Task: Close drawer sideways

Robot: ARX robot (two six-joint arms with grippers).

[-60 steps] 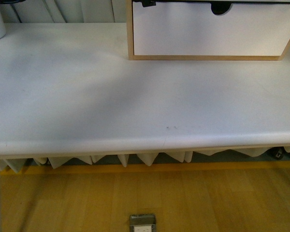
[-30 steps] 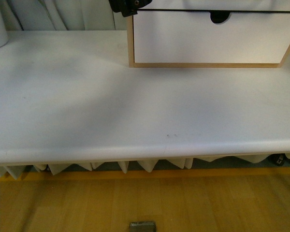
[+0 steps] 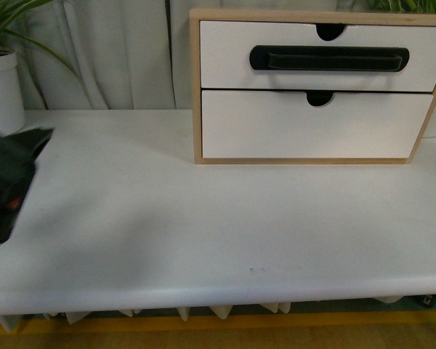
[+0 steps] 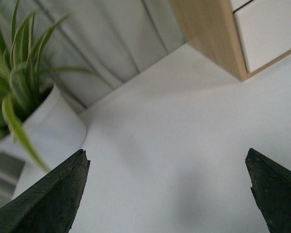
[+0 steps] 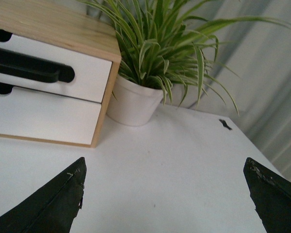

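Two drawers sit one above the other in a light-wood frame (image 3: 196,87) at the back right of the white table (image 3: 203,233) in the front view. The upper one is the drawer (image 3: 225,54): white front, long black bar handle (image 3: 327,58), half-round notch (image 3: 330,30) in its top edge. Its front appears level with the frame edge and with the plain lower drawer (image 3: 276,131). A dark, blurred part of the left arm (image 3: 7,182) lies at the left border, low over the table and well apart from the frame. A white plant pot (image 3: 1,91) stands at the back left.

Left wrist view: the left gripper (image 4: 166,160) hangs above bare table surface with its jaws spread wide and nothing between them. The plant pot is near one fingertip (image 4: 63,194). A corner of the frame shows at the far side.

Right wrist view: the right gripper (image 5: 164,165) is also over bare table, jaws spread wide and empty. The drawer and its handle lie beyond one fingertip (image 5: 58,199), front flush with the lower drawer. A second potted plant (image 5: 136,102) stands just beside the frame.
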